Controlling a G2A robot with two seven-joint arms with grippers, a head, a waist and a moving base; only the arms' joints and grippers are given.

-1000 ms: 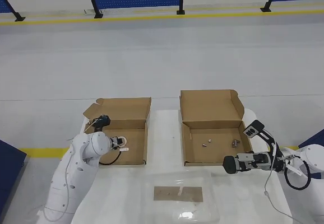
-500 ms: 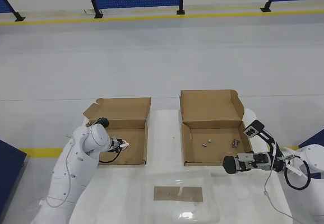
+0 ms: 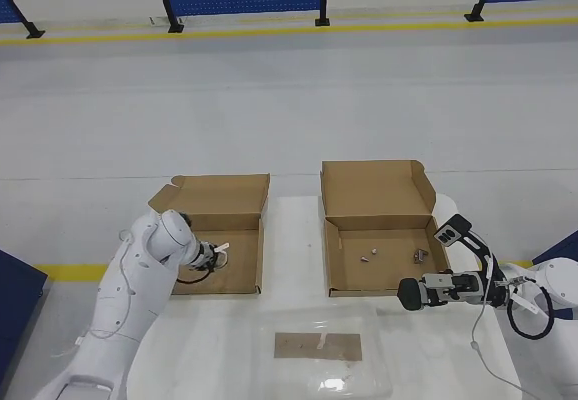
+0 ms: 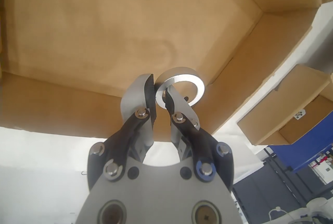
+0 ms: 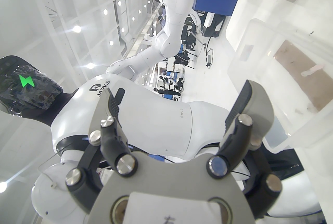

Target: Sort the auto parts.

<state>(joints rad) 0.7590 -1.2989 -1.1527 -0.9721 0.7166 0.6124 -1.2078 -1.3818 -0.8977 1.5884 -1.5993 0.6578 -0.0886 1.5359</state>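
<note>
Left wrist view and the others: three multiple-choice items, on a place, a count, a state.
1. Where is the metal ring? A) on a shelf B) in the left gripper, over the left cardboard box C) in a person's hand
2. How many cardboard boxes stand on the table? A) one B) four C) two
3. The right gripper is A) open, empty B) shut on a ring C) shut on a bolt
1 B: fingers pinch it. 2 C: left plus right cardboard box. 3 A: fingers spread.
</note>
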